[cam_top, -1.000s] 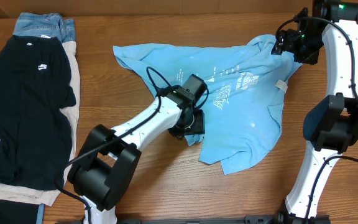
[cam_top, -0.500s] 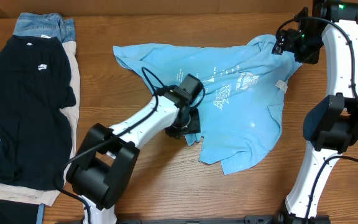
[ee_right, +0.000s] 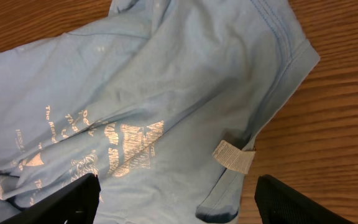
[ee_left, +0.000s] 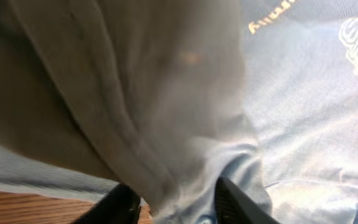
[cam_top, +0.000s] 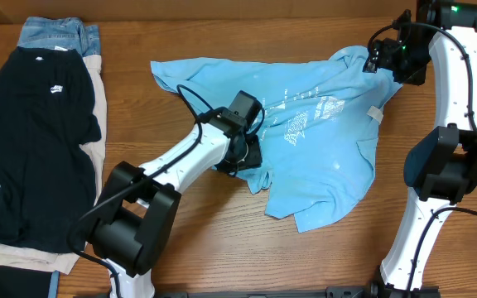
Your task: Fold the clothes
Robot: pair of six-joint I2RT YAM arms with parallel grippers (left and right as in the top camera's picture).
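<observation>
The light sky-blue T-shirt [cam_top: 321,132] lies crumpled and spread on the wooden table, its white print facing up. My left gripper [cam_top: 248,156] is at the shirt's left lower edge. In the left wrist view it [ee_left: 176,208] is closing on a bunched fold of the shirt [ee_left: 303,112]. My right gripper [cam_top: 384,60] hovers over the shirt's far right corner. In the right wrist view its jaws [ee_right: 179,205] are wide open and empty above the shirt [ee_right: 166,93], near a white label [ee_right: 233,156].
A black T-shirt [cam_top: 36,141] lies on beige cloth [cam_top: 99,91] at the left, with blue jeans [cam_top: 56,35] behind it. Bare wood [cam_top: 222,240] shows in front of the shirt.
My left gripper has moved a little left and away from me. The right arm has not moved.
</observation>
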